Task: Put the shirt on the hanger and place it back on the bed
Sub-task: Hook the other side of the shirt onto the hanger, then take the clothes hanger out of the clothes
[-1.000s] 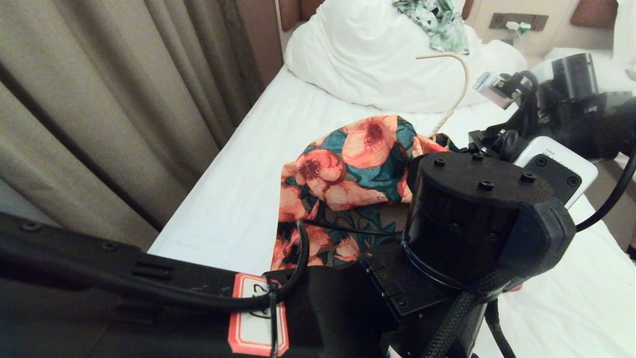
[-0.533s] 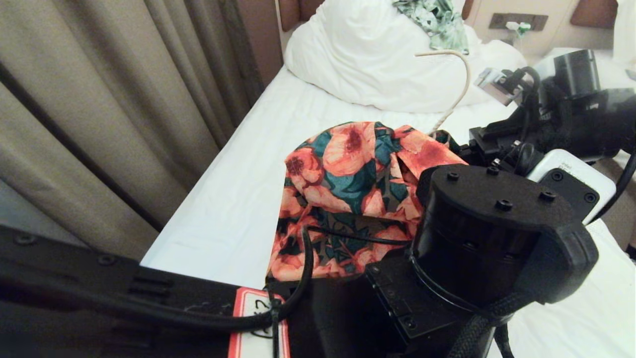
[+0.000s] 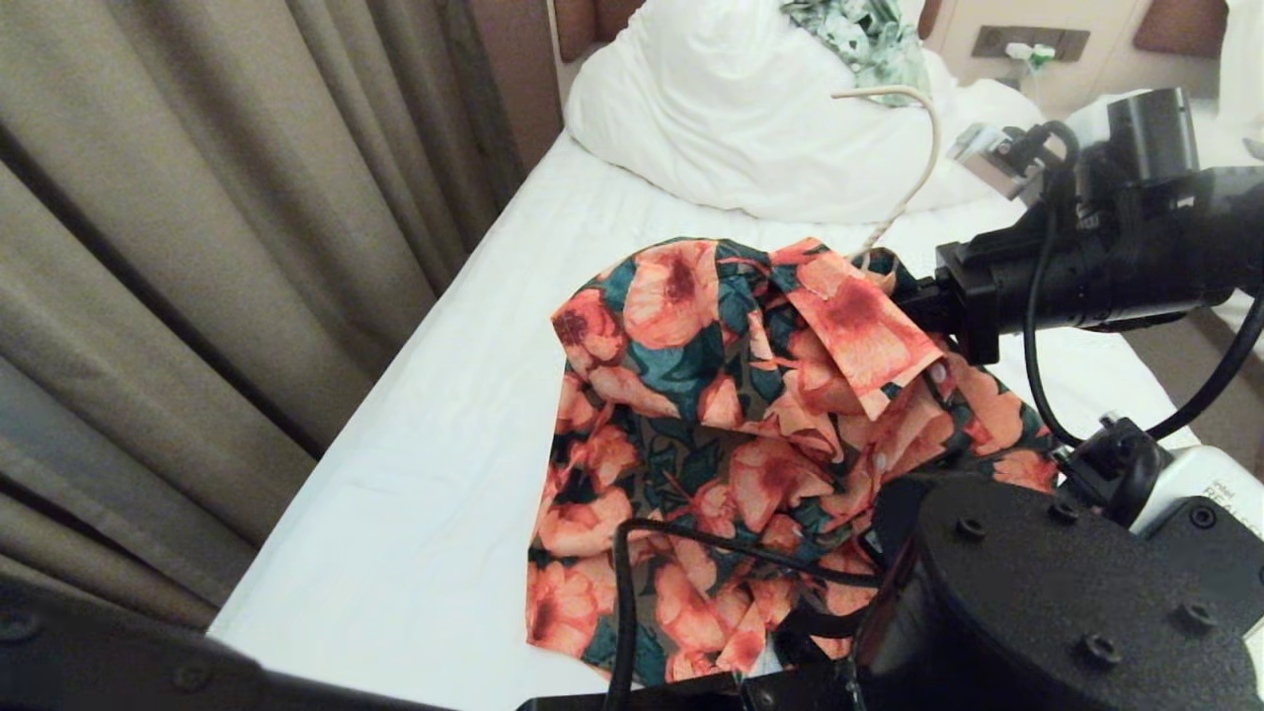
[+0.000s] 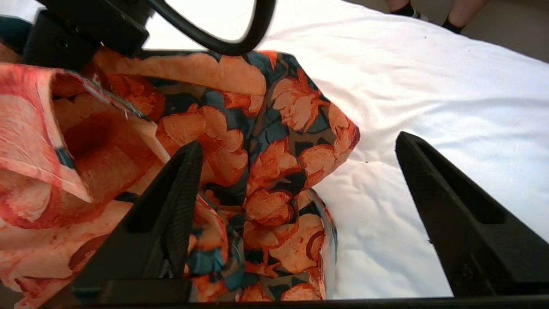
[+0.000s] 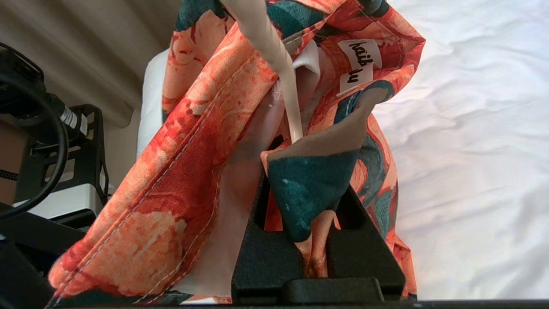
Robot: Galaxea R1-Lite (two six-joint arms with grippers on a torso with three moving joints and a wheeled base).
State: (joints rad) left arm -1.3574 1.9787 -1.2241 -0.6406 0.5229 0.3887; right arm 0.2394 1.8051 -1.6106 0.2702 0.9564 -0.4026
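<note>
- Two arms were in on this one, but going from the left of the head view, the first thing was just the beige curtain point(image 3: 197, 227) hanging alongside the bed point(image 3: 434, 444), nothing happening there.
- Next over, the shirt point(image 3: 731, 415) was draped in a rumpled heap, its lower part resting on the white sheet and its collar end lifted up off it.
- Near the shirt's sleeve was the left gripper point(image 4: 296, 206), jaws spread wide apart with nothing between them, one finger against the fabric and the other over bare sheet. My guess is it was free so it could go for a new grip on the cloth.
- Up top, the hanger point(image 3: 918, 168) poked its hook out above the collar, with the rest of it buried inside the shirt.
- Up by the collar, the right gripper point(image 5: 315, 206) had its jaws together, clamped on the hanger at the neck with some collar fabric caught in too, probably to keep the whole thing held up while the shirt gets sorted.
</note>
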